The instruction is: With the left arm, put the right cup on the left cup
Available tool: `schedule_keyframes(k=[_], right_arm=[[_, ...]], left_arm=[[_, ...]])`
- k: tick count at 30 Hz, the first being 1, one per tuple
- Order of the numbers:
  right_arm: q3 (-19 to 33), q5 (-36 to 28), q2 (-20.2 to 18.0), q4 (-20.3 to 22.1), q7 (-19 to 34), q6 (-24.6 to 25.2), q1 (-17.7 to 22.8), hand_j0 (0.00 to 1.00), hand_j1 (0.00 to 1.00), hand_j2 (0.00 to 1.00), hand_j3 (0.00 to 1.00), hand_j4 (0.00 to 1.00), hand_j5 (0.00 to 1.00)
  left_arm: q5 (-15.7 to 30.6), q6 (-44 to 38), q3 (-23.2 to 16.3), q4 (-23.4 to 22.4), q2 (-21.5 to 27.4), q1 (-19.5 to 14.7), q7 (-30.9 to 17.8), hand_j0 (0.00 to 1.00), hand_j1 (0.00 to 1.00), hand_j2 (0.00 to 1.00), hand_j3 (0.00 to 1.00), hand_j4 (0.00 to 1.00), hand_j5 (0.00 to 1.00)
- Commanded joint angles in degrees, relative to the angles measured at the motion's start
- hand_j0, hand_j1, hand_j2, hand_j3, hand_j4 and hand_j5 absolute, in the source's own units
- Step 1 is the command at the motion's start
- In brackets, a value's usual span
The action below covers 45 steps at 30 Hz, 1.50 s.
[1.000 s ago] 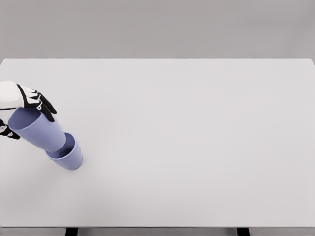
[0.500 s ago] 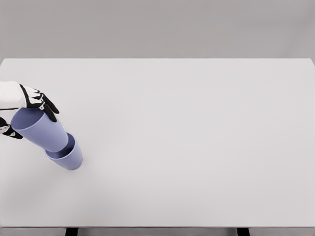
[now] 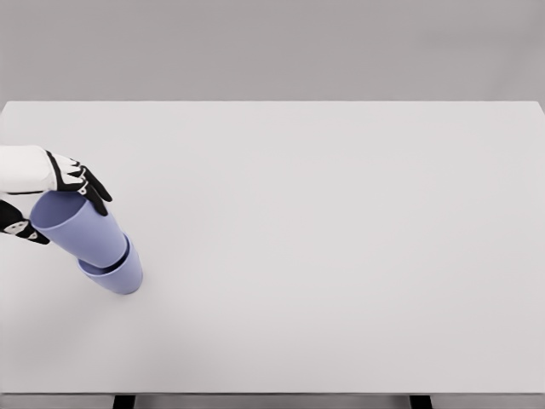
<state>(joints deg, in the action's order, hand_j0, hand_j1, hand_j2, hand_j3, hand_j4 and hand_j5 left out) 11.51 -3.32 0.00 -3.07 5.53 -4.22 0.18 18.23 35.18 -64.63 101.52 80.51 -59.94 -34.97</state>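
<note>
Left hand [image 3: 53, 198] around upper cup [image 3: 78, 230]

The left arm enters at the picture's left edge, its white forearm lying nearly level and pointing right. The left hand [image 3: 53, 194] is curled in a grasp: black-and-white fingers [image 3: 89, 189] bend downward at the far side, and the thumb [image 3: 21, 227] shows lower at the near side. The right arm is out of view
</note>
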Motion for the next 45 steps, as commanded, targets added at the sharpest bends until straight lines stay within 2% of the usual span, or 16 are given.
schedule_keyframes(k=[1,8,45], right_arm=[[0.0,0.0,0.0,0.0,0.0,0.0,0.0,1.0,1.0,1.0,1.0,1.0,1.0],[0.0,0.1,0.0,0.0,0.0,0.0,0.0,1.0,1.0,1.0,1.0,1.0,1.0],[0.0,0.0,0.0,0.0,0.0,0.1,0.0,1.0,1.0,1.0,1.0,1.0,1.0]], left_arm=[[0.4,-0.2,0.1,0.0,-0.2,0.0,0.0,0.65,0.65,0.65,0.65,0.65,0.65],[0.2,-0.2,0.3,-0.2,-0.1,1.2,0.0,0.65,0.65,0.65,0.65,0.65,0.65],[-0.4,-0.2,0.2,-2.3,-0.7,1.6,0.0,0.65,0.65,0.65,0.65,0.65,0.65]])
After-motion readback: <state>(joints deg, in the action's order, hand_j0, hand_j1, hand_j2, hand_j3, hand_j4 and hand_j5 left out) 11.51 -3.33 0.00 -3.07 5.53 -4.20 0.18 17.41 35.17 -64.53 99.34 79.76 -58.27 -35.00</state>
